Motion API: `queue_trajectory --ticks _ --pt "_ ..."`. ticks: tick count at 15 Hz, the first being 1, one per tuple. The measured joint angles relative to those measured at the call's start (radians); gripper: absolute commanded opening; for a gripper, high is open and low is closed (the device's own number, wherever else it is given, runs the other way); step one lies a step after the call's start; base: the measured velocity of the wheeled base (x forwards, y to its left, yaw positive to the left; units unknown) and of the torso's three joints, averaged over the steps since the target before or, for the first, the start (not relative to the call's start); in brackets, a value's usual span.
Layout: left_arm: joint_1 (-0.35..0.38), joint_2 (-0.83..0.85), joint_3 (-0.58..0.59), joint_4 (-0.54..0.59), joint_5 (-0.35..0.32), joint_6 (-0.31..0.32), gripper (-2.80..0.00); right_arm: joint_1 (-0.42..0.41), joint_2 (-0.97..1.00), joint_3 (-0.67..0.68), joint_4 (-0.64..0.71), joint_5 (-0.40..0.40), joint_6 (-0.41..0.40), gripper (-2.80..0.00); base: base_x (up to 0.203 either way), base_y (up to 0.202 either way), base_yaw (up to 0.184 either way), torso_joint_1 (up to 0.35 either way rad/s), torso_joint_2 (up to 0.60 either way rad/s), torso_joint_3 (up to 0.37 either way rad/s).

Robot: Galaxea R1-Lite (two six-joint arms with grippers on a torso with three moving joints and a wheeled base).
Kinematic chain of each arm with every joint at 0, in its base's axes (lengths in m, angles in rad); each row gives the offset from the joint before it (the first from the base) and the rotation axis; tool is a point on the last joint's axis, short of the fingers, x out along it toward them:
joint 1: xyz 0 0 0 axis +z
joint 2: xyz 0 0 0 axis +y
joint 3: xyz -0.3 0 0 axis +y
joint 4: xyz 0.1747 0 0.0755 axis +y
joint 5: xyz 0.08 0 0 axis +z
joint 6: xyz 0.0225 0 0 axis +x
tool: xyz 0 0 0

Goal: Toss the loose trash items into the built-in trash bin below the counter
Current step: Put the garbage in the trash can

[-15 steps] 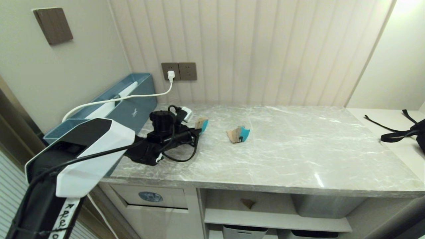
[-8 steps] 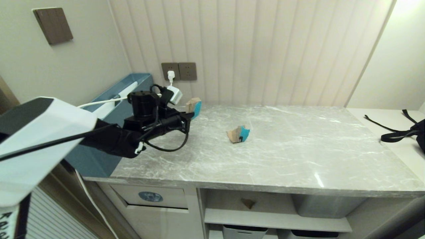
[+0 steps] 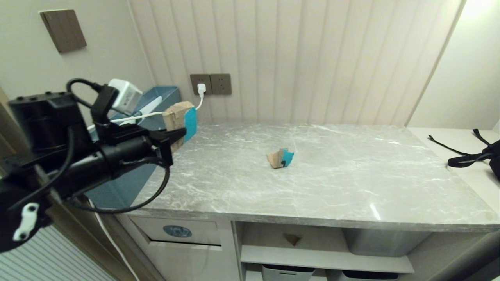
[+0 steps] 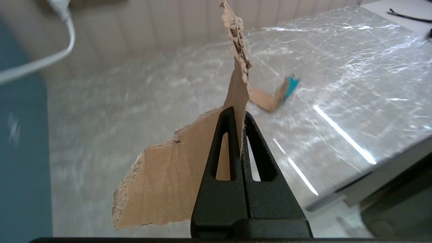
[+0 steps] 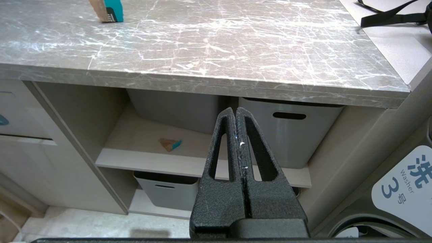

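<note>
Left hand (image 3: 177, 134) clamped on one cardboard scrap (image 3: 180, 119), raised off the bench (image 3: 332, 175) at its left end. Second scrap (image 3: 280, 158) on bench centre; apparently a third scrap (image 3: 291, 238) on shelf beneath. Right hand (image 5: 236, 116) closed, empty.

The left gripper (image 3: 177, 136) is raised above the counter's (image 3: 312, 175) left edge, its jaws closed on a cardboard scrap (image 3: 180, 117); the arm reaches in from the left. The right gripper (image 5: 235, 113) hangs before the counter's front edge, jaws pressed together.
</note>
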State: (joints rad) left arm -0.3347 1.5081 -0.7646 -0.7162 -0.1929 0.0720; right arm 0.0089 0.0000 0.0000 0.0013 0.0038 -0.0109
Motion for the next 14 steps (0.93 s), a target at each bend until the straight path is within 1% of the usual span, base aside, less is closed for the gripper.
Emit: queue_trajectory --ticks 3,4,6,8,9,11,13,14 --pt "0.005 -0.193 0.229 0.000 0.088 -0.105 -2.80 0.000 0.000 0.000 0.000 0.000 0.004 -2.80 0.000 0.000 0.000 0.000 0.00 0.000" --pt "0.011 -0.248 0.298 0.000 0.118 -0.129 -2.80 0.000 0.000 0.000 0.000 0.000 0.007 -2.80 0.000 0.000 0.000 0.000 0.00 0.000" --pt "0.022 -0.334 0.399 0.002 0.191 -0.143 -2.80 0.000 0.000 0.000 0.000 -0.001 0.007 -2.80 0.000 0.000 0.000 -0.018 0.03 0.028" --pt "0.026 -0.403 0.482 0.010 0.290 -0.147 -2.80 0.000 0.000 0.000 0.000 -0.001 0.008 -2.80 0.000 0.000 0.000 -0.131 0.30 0.166" --pt "0.027 -0.431 0.515 0.012 0.327 -0.148 -2.80 0.000 0.000 0.000 0.001 -0.001 0.008 -2.80 0.000 0.000 0.000 -0.154 0.35 0.179" --pt "0.027 -0.464 0.578 0.012 0.337 -0.151 -2.80 0.000 0.000 0.000 0.000 -0.001 0.008 -2.80 0.000 0.000 0.000 -0.166 0.36 0.187" --pt "0.028 -0.471 0.633 0.015 0.308 -0.158 -2.80 0.000 0.000 0.000 0.001 -0.001 0.009 -2.80 0.000 0.000 0.000 -0.164 0.37 0.195" --pt "0.028 -0.468 0.655 0.021 0.275 -0.171 -2.80 0.000 0.000 0.000 -0.001 -0.001 0.009 -2.80 0.000 0.000 0.000 -0.204 0.45 0.242"
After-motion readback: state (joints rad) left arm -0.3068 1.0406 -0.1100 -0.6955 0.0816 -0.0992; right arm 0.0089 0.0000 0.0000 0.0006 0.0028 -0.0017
